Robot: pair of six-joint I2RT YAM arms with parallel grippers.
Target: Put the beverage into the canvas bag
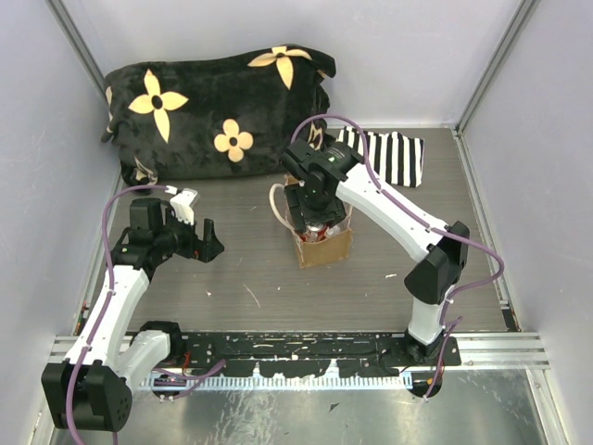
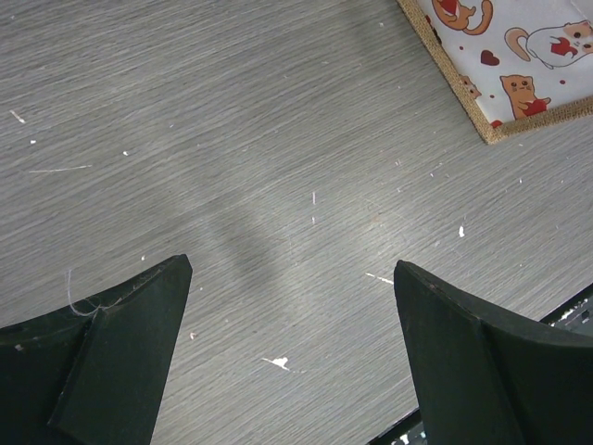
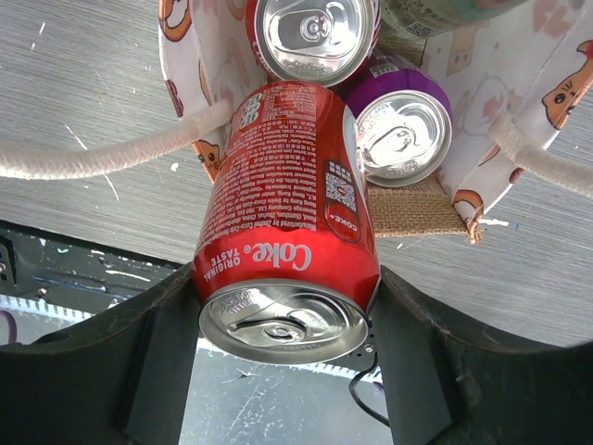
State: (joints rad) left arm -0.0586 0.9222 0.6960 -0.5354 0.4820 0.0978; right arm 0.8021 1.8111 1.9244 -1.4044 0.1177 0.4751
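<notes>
The canvas bag (image 1: 326, 248) stands mid-table, tan burlap with cream handles (image 3: 88, 159) and a cat-print lining (image 3: 199, 65). My right gripper (image 1: 311, 215) hangs over its mouth, shut on a red Coke can (image 3: 287, 222) near the can's top; in the right wrist view the gripper (image 3: 283, 301) holds the can with its far end at the bag's opening. A second red can (image 3: 315, 32) and a purple can (image 3: 403, 130) stand inside the bag. My left gripper (image 1: 202, 243) is open and empty, left of the bag; in the left wrist view it (image 2: 292, 278) hovers over bare table, with the bag's corner (image 2: 459, 88) at top right.
A black blanket with yellow flowers (image 1: 213, 102) lies along the back wall. A black-and-white striped fabric piece (image 1: 397, 156) lies flat at back right. White walls close in both sides. A black rail (image 1: 306, 348) runs along the near edge.
</notes>
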